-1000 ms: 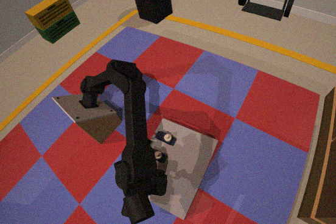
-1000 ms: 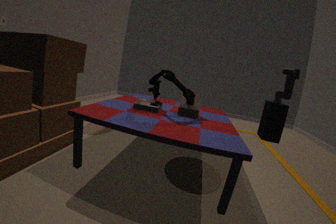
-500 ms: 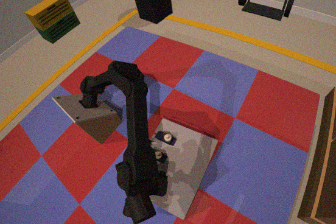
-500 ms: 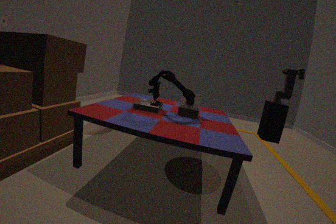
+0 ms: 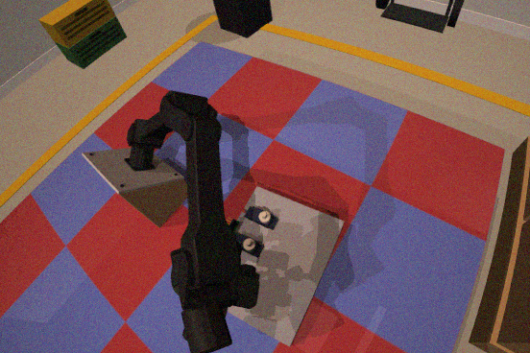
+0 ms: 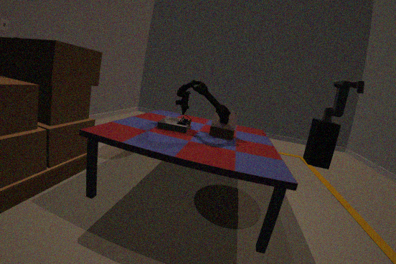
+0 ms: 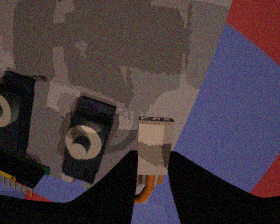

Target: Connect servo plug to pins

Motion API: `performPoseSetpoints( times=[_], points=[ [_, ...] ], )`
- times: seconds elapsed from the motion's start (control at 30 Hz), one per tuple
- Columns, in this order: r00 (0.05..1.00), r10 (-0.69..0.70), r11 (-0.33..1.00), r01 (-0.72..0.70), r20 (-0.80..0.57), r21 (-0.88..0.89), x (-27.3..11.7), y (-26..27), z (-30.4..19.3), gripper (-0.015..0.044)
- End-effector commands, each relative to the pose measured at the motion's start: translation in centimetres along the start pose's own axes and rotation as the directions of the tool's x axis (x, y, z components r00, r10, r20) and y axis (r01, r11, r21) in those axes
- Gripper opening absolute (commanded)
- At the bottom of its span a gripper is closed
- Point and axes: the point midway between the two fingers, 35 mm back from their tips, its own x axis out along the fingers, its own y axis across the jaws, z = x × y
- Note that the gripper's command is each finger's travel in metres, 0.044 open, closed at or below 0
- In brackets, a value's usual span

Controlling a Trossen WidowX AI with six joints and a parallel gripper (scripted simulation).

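My gripper is shut on the white plug, with one finger on each side of its rear part. The plug's end with the dark holes points up in the wrist view; orange and darker wires leave its rear between the fingers. A dark servo with a pale round horn is left of the plug. Yellow pins stick out at a dark and green edge at the lower left of the wrist view. The coloured band and dot cannot be made out clearly. The arm hides the plug in the top view.
A flat grey slab lies under the servos. Another dark servo stands farther left in the wrist view. The arm's wedge-shaped base stands at the left of the slab. Cardboard boxes stand left of the table in the exterior view.
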Motion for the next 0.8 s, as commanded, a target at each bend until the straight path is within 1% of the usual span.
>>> performPoseSetpoints(
  times=[0.0, 0.17, 0.77],
  points=[
    [1.000, -0.012, 1.000, 0.012, 0.001, -0.013, -1.4, 0.0, 0.2, 0.0000],
    [1.000, -0.012, 1.000, 0.012, 0.001, 0.001, -1.6, 0.6, -0.2, 0.0000],
    [1.000, -0.011, 0.995, 0.011, -0.002, 0.098, -2.5, 5.2, -3.7, 0.0000]
  ],
)
